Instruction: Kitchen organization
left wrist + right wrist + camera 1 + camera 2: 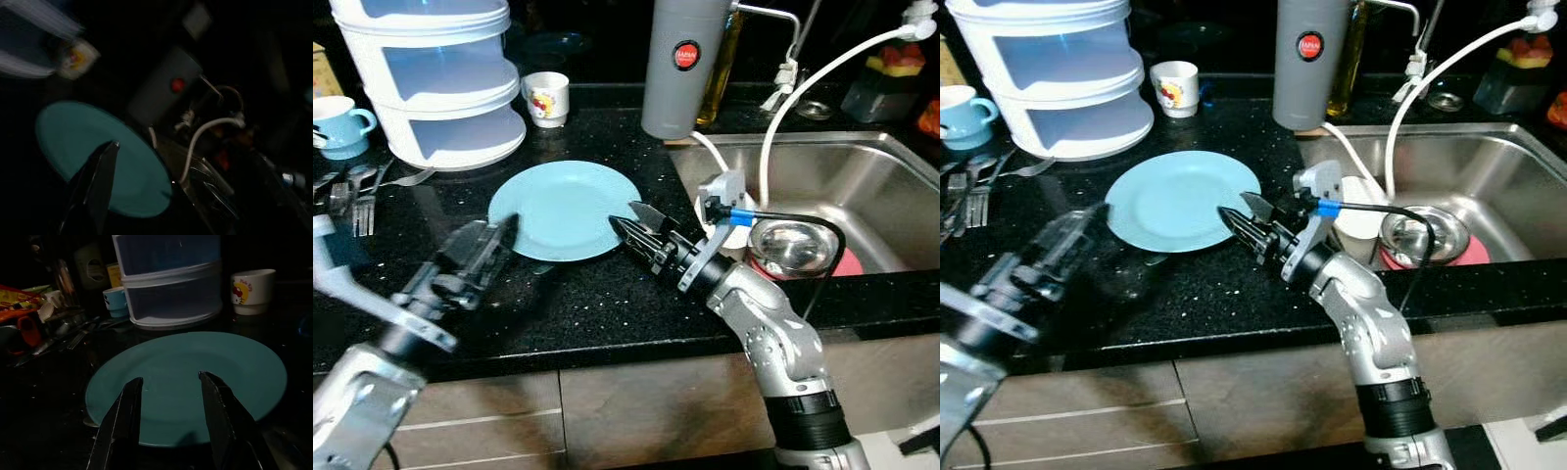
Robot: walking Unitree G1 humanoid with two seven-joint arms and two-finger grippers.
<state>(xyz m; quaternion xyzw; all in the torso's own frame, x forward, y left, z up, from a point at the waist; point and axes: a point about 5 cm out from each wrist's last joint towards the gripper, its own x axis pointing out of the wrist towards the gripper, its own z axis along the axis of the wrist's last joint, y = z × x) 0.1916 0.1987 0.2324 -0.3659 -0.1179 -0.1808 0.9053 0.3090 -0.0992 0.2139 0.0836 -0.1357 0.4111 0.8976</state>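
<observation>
Black counter [607, 304] dims beneath plate [563, 208], flanked by blurred left claw [505, 233] and open right claw [628, 221].

On the counter [607, 304] before me I count one light blue plate [563, 209], lying in the middle. At the back edge I count two cups: one white cup with a cartoon print [547, 99] and one blue mug [339, 125] near the left edge. One white stacked container [435, 78] with three tiers stands at the back left corner. One grey cylinder with a red round label [679, 64] stands at the back, beside the sink [862, 186]. Inside the sink I see one steel bowl [790, 245]. Near the left edge lie some forks [357, 201]; I can tell at least two. I have two grippers: my left gripper [494, 240] and my right gripper [636, 227].
</observation>
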